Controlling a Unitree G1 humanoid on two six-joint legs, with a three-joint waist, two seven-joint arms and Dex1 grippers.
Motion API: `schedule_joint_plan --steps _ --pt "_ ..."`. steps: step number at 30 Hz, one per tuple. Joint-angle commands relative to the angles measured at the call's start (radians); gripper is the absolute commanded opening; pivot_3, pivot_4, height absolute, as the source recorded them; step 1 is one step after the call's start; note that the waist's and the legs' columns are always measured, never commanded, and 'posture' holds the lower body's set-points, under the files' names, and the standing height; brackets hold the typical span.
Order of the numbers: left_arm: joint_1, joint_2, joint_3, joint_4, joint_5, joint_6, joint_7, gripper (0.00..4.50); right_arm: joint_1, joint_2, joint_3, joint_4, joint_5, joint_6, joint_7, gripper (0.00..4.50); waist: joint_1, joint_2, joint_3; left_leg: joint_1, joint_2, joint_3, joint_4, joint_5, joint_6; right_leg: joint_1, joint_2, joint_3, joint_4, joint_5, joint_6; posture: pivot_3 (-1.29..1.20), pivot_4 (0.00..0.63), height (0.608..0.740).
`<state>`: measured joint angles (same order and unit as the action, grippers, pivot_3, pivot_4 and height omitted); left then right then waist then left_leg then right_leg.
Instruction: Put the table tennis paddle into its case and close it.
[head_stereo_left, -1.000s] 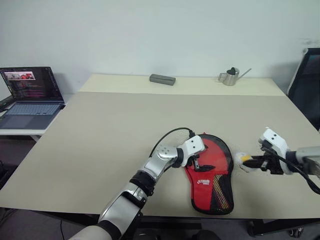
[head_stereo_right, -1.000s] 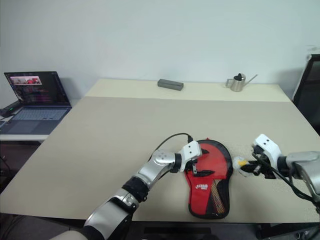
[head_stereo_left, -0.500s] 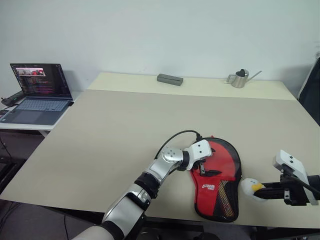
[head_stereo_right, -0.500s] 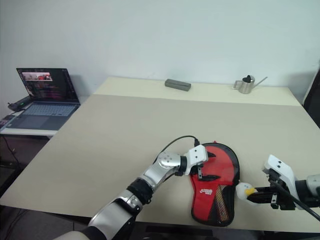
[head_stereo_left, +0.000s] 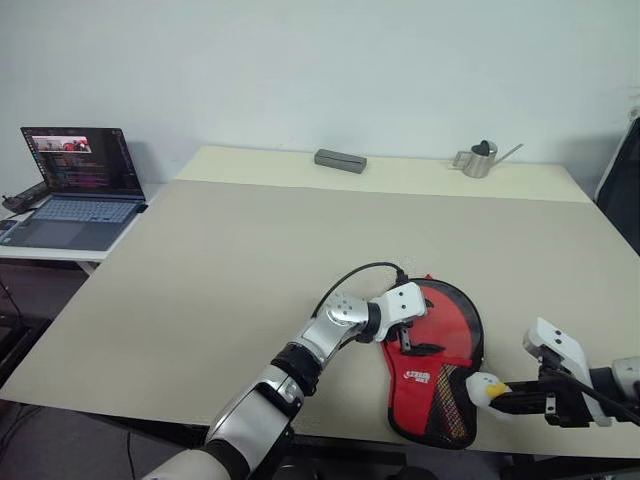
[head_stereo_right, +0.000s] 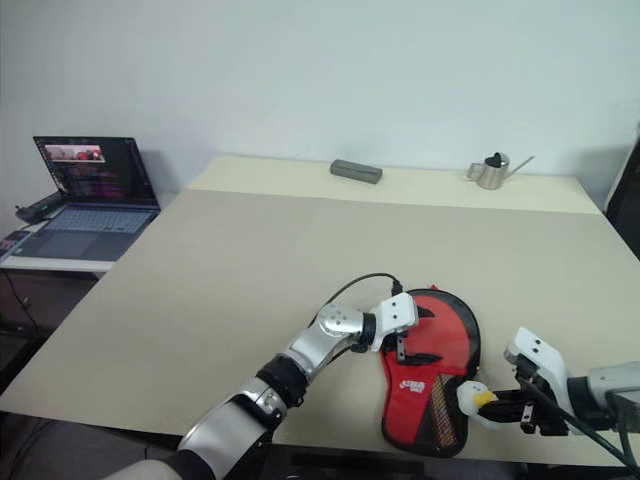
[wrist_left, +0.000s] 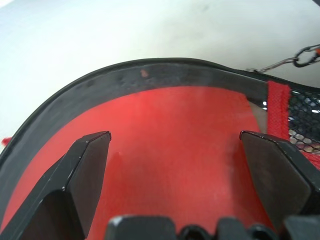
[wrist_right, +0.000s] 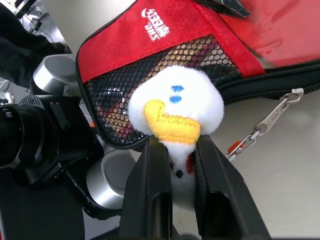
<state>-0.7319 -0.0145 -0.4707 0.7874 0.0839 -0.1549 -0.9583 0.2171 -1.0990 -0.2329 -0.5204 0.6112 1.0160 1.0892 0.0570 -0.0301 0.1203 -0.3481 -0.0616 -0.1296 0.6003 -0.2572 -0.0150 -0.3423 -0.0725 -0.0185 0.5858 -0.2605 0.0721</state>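
Beige table (head_stereo_left: 200, 300), near edge: the case (head_stereo_left: 435, 365) lies flat with the table tennis paddle (wrist_left: 165, 130) tucked inside. Left gripper (head_stereo_left: 408, 338), jaws spread wide, hovers over it, probably to pin it down. Right gripper (wrist_right: 175, 165) pinches the charm (wrist_right: 175, 112), likely so it can tug the zipper closed.

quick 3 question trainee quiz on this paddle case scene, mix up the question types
1. True or false: the right gripper is shut on the duck charm.
2. The left gripper has its fingers: A) open over the red case, B) shut on the zipper, C) holding the laptop.
3. Fill in: the far table edge holds a grey box and a small metal ____.

Key: 1 true; 2 A; 3 watering can.
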Motion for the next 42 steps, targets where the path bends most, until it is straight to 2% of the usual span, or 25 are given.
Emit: schedule_joint_plan --steps 1,8,20,24,28,31,37,42 --pt "0.033 0.019 -0.103 0.135 0.109 -0.011 -0.068 4.50 0.050 -0.048 -0.016 -0.014 0.016 -0.017 0.056 0.17 0.000 0.000 0.000 0.000 0.000 0.000 0.000 0.000 0.000 0.000 0.000 0.000 0.000 0.000 0.000 0.00 0.150 0.740" --pt "0.010 -0.023 -0.134 0.230 0.155 -0.057 -0.058 4.50 0.235 -0.084 -0.013 -0.098 -0.030 -0.131 0.087 0.17 0.022 0.000 -0.007 0.000 0.000 -0.003 0.002 -0.004 0.002 0.005 0.000 -0.004 -0.006 -0.001 0.000 0.00 0.150 0.740" --pt "0.028 -0.037 -0.140 0.243 0.174 -0.068 -0.053 4.50 0.539 -0.108 -0.027 -0.328 -0.174 -0.341 0.121 0.17 0.023 -0.003 -0.018 0.001 -0.001 -0.003 0.009 -0.013 0.005 0.010 -0.001 -0.004 -0.008 -0.005 0.004 0.00 0.150 0.740" --pt "0.028 -0.047 -0.142 0.245 0.179 -0.066 -0.047 4.50 0.546 -0.126 -0.055 -0.379 -0.169 -0.347 0.149 0.17 0.023 -0.003 -0.021 0.001 -0.001 -0.003 0.009 -0.016 0.000 0.011 -0.001 -0.004 -0.007 -0.006 0.003 0.00 0.150 0.740" --pt "0.026 -0.056 -0.138 0.245 0.177 -0.062 -0.040 4.50 0.469 -0.118 -0.014 -0.399 -0.167 -0.322 0.096 0.17 0.024 -0.003 -0.022 0.001 -0.001 -0.004 0.009 -0.013 0.004 0.011 -0.002 -0.005 -0.008 -0.006 0.002 0.00 0.150 0.740" --pt "0.026 -0.059 -0.136 0.247 0.178 -0.061 -0.036 4.50 0.420 -0.118 -0.028 -0.414 -0.084 -0.249 0.111 0.17 0.025 -0.003 -0.022 0.001 -0.002 -0.004 0.009 -0.013 0.004 0.011 -0.002 -0.005 -0.008 -0.006 0.003 0.00 0.150 0.740" --pt "0.018 -0.066 -0.131 0.258 0.180 -0.063 -0.025 4.50 0.387 -0.122 -0.115 -0.450 0.047 -0.180 0.174 2.13 0.026 -0.004 -0.023 0.001 -0.002 -0.004 0.009 -0.013 0.005 0.011 -0.003 -0.006 -0.008 -0.006 0.003 0.00 0.150 0.740" --pt "0.010 -0.074 -0.128 0.269 0.181 -0.066 -0.015 4.50 0.383 -0.095 -0.197 -0.459 0.167 -0.151 0.206 2.13 0.026 -0.005 -0.023 0.001 -0.002 -0.004 0.010 -0.013 0.005 0.011 -0.003 -0.005 -0.008 -0.006 0.003 0.00 0.150 0.740"
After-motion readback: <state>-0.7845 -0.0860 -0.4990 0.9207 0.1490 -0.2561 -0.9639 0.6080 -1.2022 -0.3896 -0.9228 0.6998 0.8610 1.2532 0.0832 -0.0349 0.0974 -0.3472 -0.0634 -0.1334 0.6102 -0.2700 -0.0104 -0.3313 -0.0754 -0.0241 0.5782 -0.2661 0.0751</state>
